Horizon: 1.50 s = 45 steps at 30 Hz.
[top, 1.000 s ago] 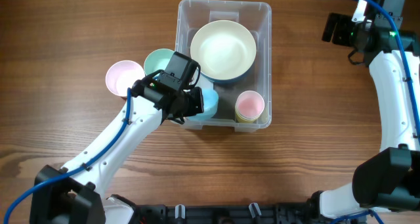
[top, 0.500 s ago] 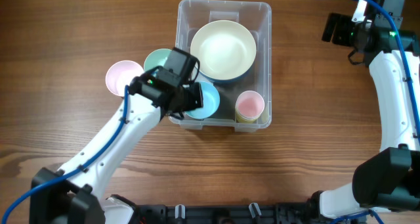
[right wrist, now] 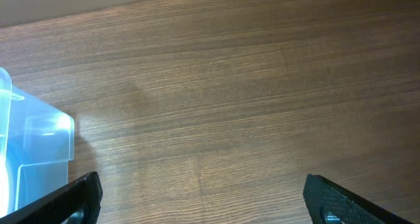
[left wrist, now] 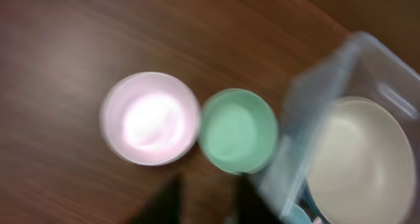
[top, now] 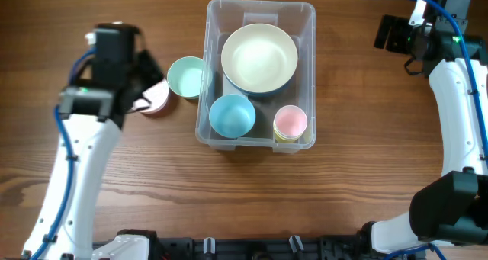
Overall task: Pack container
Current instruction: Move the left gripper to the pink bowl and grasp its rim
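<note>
The clear container (top: pixel 261 3) stands at the table's middle back. It holds a large cream bowl (top: pixel 259 58), a blue bowl (top: pixel 232 115) and a pink cup (top: pixel 290 123) stacked on a yellow one. A green bowl (top: pixel 185 77) stands just outside its left wall, and a pink bowl (top: pixel 158 100) lies left of that, partly under my left gripper (top: pixel 145 88). In the blurred left wrist view the fingers (left wrist: pixel 207 204) are apart and empty, hovering short of the pink bowl (left wrist: pixel 149 119) and green bowl (left wrist: pixel 237 130). My right gripper (top: pixel 393 33) is wide open (right wrist: pixel 210 198) and empty at the far right.
The container's corner (right wrist: pixel 36 152) shows at the left of the right wrist view, with bare wood beside it. The container wall (left wrist: pixel 321 112) and cream bowl (left wrist: pixel 357 158) fill the right of the left wrist view.
My left gripper let go of the blue bowl, which now sits in the container. The arm swung left and back to above the pink bowl. The right arm has not moved.
</note>
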Available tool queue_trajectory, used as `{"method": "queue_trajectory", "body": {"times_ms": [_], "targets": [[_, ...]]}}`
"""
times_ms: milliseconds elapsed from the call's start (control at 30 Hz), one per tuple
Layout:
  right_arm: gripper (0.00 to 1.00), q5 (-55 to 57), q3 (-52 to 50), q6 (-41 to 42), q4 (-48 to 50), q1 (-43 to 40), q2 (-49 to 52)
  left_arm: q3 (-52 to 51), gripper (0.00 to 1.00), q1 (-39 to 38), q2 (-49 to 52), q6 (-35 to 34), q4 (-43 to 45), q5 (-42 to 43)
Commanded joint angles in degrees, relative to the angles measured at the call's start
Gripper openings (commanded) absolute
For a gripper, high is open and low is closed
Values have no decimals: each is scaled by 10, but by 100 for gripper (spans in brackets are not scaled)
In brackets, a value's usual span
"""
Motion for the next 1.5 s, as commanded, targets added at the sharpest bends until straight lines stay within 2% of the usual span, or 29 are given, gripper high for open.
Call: {"method": "queue_trajectory", "body": {"times_ms": [0, 67, 233, 367, 767, 933, 1333, 1400, 1433, 1467], "targets": [[100, 8, 2, 8, 2, 1, 6, 4, 72, 68, 18, -1, -2, 33], [100, 8, 2, 8, 2, 1, 6, 4, 75, 96, 35, -1, -2, 65], [100, 8, 2, 8, 2, 1, 6, 4, 76, 131, 94, -2, 0, 96], [100, 8, 2, 8, 2, 1, 6, 4, 75, 157, 188, -2, 0, 163], [100, 8, 2, 8, 2, 1, 6, 4, 73, 170, 294, -1, 3, 177], [100, 8, 2, 8, 2, 1, 6, 4, 55, 170, 297, -1, 7, 144], [100, 8, 2, 8, 2, 1, 6, -19, 53, 170, 298, -1, 28, 140], [100, 8, 2, 8, 2, 1, 6, -27, 48, 170, 298, -1, 35, 140], [100, 7, 2, 8, 2, 1, 6, -28, 41, 170, 298, -1, 35, 137], [100, 7, 2, 8, 2, 1, 6, -29, 28, 170, 298, -1, 36, 136]]}}
